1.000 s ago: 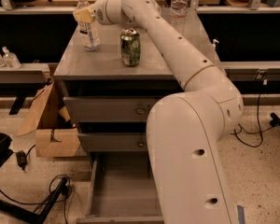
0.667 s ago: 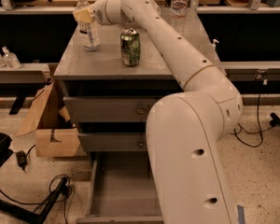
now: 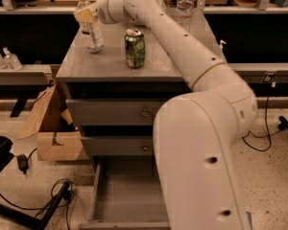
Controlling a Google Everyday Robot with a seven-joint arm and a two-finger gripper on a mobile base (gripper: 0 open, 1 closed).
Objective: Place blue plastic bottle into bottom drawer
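Observation:
The blue plastic bottle (image 3: 93,35) stands upright at the back left of the grey cabinet top (image 3: 110,63). My gripper (image 3: 85,14) is at the bottle's upper part, against its neck and shoulder, and the arm reaches in from the right. A green can (image 3: 135,48) stands to the right of the bottle, apart from it. The bottom drawer (image 3: 127,195) is pulled out near the floor and looks empty; my arm's large body hides its right side.
Two shut drawers with round knobs (image 3: 145,113) sit above the open one. A slimmer clear bottle (image 3: 185,3) stands at the back right. A cardboard box (image 3: 53,138) and floor cables (image 3: 53,198) lie left of the cabinet. Small bottles (image 3: 5,59) stand on the left shelf.

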